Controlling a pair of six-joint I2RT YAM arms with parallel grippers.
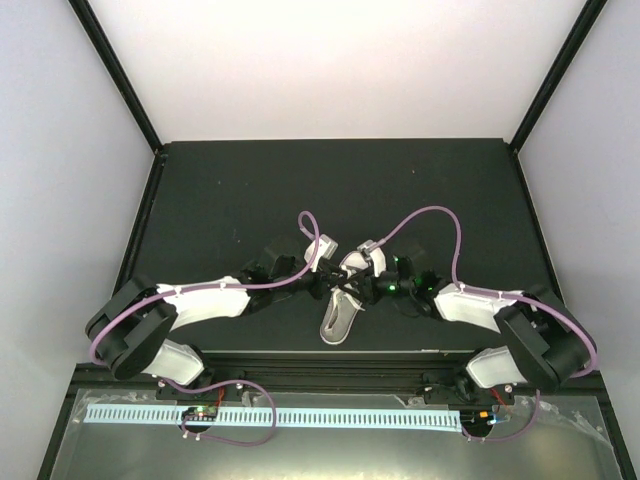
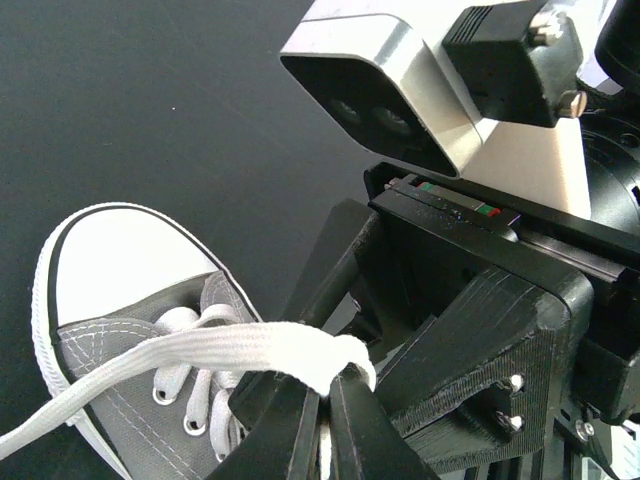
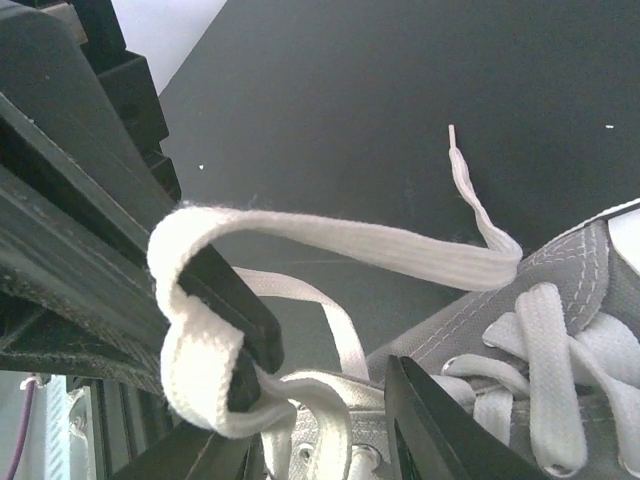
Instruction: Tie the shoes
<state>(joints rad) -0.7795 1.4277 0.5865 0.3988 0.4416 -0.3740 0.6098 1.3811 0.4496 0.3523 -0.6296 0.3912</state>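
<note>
On the black worktop point(image 1: 250, 190), the grey sneaker point(image 1: 340, 310) lies between both sets of fingers. The left fingers point(image 2: 330, 400) are clamped on a white lace point(image 2: 200, 350). The right fingers point(image 1: 368, 283) stand apart, with a lace loop point(image 3: 190, 380) wrapped around one. No finished bow shows, so most of the tying likely remains.

Cannot see the heel of the sneaker point(image 2: 150, 340), cut off at lower edge in both wrist views; cannot trace laces point(image 2: 200, 350) from above, too small.

White shells, black joints on arms point(image 1: 205, 300); purple cables point(image 1: 433, 209); silver camera block point(image 2: 400, 90); small silver screws point(image 2: 512, 400); black left hand point(image 2: 332, 395).
</note>
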